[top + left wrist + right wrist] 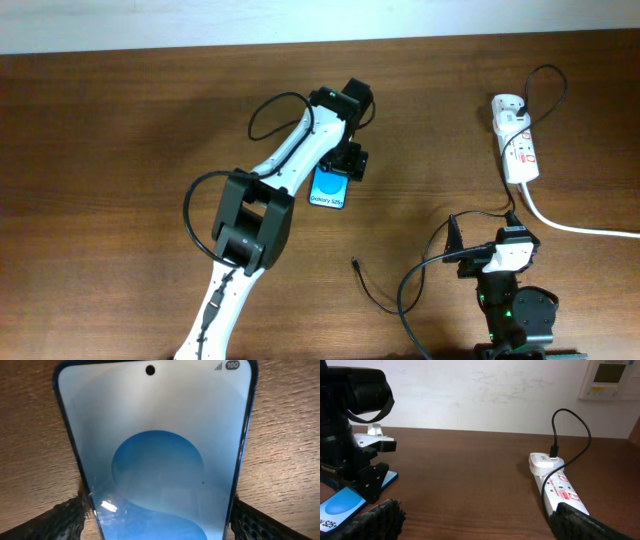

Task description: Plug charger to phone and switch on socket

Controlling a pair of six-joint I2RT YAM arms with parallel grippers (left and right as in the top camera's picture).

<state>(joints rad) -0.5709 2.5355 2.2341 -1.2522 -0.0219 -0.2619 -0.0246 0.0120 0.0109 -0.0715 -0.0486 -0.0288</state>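
Observation:
The phone (328, 190) lies flat on the table, its blue screen up. It fills the left wrist view (155, 435) and shows at the left of the right wrist view (340, 505). My left gripper (345, 163) is down over its far end, with one finger against each long edge (157, 510). The white socket strip (517, 142) lies at the far right (560, 487). The charger's white plug (545, 460) sits in it. The thin black cable (548, 80) loops away, and the connector tip (355, 264) lies loose on the table. My right gripper (482, 225) is open and empty (485, 525).
The socket's thick white cord (580, 228) runs off to the right edge. The left arm (250, 215) crosses the table's middle diagonally. A white wall and a wall thermostat (610, 377) stand behind the table.

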